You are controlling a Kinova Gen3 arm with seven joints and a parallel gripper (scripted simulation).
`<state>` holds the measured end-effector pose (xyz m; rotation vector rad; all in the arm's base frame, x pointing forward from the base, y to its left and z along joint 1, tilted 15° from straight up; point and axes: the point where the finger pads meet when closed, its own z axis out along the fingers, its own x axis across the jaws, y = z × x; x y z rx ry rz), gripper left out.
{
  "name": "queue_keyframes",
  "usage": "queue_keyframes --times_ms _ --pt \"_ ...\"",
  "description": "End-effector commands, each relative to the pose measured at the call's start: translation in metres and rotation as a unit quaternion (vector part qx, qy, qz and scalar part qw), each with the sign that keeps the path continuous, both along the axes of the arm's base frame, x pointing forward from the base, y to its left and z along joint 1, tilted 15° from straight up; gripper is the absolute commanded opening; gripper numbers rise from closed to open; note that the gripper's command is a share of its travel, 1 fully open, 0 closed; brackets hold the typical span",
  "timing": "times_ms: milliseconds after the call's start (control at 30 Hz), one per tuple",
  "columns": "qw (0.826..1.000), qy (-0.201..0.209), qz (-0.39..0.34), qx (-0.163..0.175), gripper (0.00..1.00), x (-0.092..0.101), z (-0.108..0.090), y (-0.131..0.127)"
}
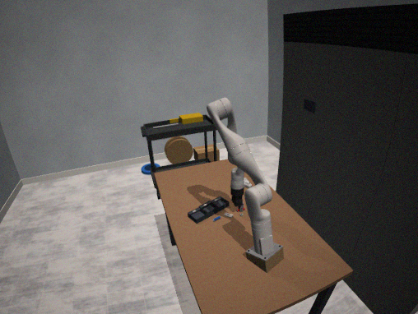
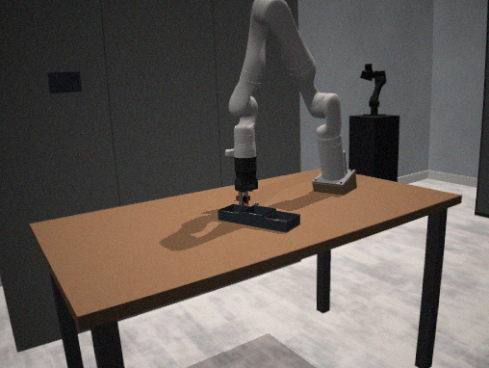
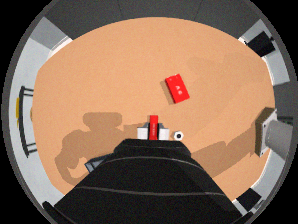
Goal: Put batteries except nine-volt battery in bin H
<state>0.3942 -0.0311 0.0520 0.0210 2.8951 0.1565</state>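
Observation:
My gripper [image 1: 239, 208] [image 2: 244, 198] [image 3: 153, 128] points straight down just behind the black row of three bins [image 1: 208, 209] [image 2: 258, 218]. It is shut on a small, slim red battery [image 3: 153, 124], held flat just above the table top. A red rectangular block [image 3: 176, 88] lies flat on the table a short way beyond the fingers in the wrist view. A small blue item [image 1: 216, 219] and a small grey-white item [image 1: 228, 214] lie on the table beside the bins. The bins' letters are too small to read.
The arm's base [image 1: 264, 256] [image 2: 335, 182] is bolted to the table near one short end. A small white part sticks out from the arm's wrist. A black cart [image 1: 178, 129] with a yellow box stands beyond the table's far end. A dark cabinet wall runs along one side.

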Motion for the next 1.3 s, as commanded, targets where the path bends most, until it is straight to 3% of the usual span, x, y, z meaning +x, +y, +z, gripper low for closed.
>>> queue_keyframes --times_ms 0,700,1267 --pt "1.000 -0.001 0.000 0.000 0.31 0.000 0.001 0.000" --pt "1.000 -0.001 0.000 0.000 0.31 0.000 0.001 0.000" --pt "1.000 -0.001 0.000 0.000 0.31 -0.012 0.049 -0.005"
